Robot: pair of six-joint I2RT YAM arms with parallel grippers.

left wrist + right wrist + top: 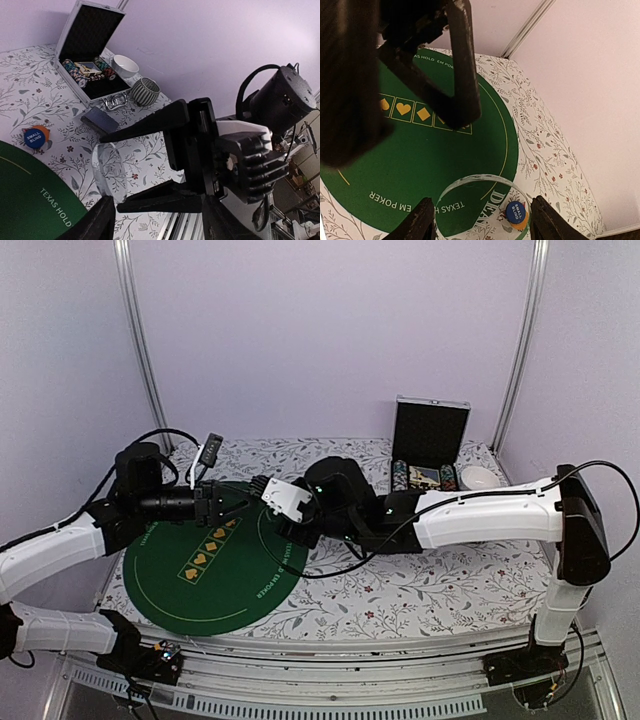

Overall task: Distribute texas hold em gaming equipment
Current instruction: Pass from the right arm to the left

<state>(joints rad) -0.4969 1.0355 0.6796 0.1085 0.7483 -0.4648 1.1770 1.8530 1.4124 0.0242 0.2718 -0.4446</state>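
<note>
My right gripper (480,210) is shut on a clear round disc (470,186) lettered "DEA", held on edge above the rim of the green poker mat (420,165). The disc also shows in the left wrist view (110,170), between the right fingers (150,125). My left gripper (157,212) is open and faces the right gripper (258,490) closely; its fingers (465,65) are just short of it. A blue "small blind" disc on an orange disc (516,214) lies on the cloth beside the mat. A grey-blue card deck (100,120) lies nearby. Striped chips (75,72) sit in the case. The triangular marker is out of view.
The open silver-and-black case (430,430) stands at the back right with a white bowl (125,65) and a ribbed cup (145,91) beside it. The floral cloth (430,580) covers the table. The right arm stretches across the middle.
</note>
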